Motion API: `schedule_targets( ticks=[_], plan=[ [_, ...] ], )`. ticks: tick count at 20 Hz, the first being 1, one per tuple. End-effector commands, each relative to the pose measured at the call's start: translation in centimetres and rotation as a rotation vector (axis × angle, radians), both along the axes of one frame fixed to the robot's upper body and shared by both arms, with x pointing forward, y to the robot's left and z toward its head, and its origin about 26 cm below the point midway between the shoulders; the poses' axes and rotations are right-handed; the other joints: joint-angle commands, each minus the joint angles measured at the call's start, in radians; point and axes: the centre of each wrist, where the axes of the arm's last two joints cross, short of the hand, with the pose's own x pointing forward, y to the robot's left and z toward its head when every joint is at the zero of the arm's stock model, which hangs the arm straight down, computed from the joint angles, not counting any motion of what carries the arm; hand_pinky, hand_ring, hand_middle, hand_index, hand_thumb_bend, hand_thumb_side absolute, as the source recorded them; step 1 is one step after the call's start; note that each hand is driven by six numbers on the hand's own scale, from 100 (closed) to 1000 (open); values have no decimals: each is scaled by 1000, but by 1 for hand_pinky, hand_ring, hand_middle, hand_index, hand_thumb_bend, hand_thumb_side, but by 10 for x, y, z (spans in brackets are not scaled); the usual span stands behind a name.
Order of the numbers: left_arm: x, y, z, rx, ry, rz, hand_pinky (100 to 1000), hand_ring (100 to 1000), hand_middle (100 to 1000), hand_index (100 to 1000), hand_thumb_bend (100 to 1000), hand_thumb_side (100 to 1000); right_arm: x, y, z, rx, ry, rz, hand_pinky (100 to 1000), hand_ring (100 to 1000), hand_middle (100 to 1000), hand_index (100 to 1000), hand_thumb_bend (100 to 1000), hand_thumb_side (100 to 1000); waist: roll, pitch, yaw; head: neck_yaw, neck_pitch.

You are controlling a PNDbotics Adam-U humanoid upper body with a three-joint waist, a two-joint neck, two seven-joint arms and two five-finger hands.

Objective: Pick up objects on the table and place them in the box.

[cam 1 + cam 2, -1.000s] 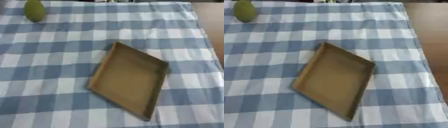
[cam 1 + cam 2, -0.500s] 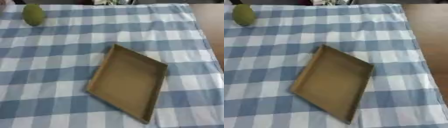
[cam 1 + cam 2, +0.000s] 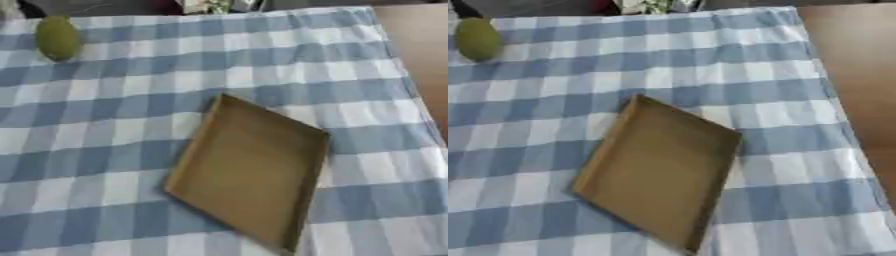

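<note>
1. Blue-and-white checked cloth (image 3: 105, 110) is spread over the table, with bare brown wood (image 3: 850, 60) left showing beyond the box's right side.
2. A shallow brown box (image 3: 249, 167) is laid askew and empty, its open face up, ready for filling.
3. A green fruit (image 3: 58, 37) is seen well apart from the box, toward the far left corner.
4. Neither hand is shown, so finger state cannot be told.
</note>
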Motion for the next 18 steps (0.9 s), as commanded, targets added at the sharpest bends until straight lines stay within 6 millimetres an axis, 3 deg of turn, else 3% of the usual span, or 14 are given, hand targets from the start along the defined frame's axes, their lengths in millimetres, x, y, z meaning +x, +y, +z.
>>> schedule_targets(
  ticks=[1, 9, 18],
  plan=[
    [1, 0, 15, 53, 16, 13, 938, 877, 913, 916, 100, 825, -4, 2, 15, -41, -31, 11, 763, 755, 687, 734, 100, 427, 5, -16, -9, 25, -2],
    [23, -22, 15, 156, 88, 17, 964, 900, 913, 931, 115, 1000, -4, 4, 18, -37, -36, 29, 763, 753, 684, 735, 100, 421, 16, -16, -55, 67, 10],
    [41, -39, 2, 220, 236, -44, 1000, 956, 940, 953, 100, 1000, -2, 7, 17, -36, -24, 47, 763, 752, 681, 734, 100, 431, 12, -26, -61, 94, 23]
  ],
)
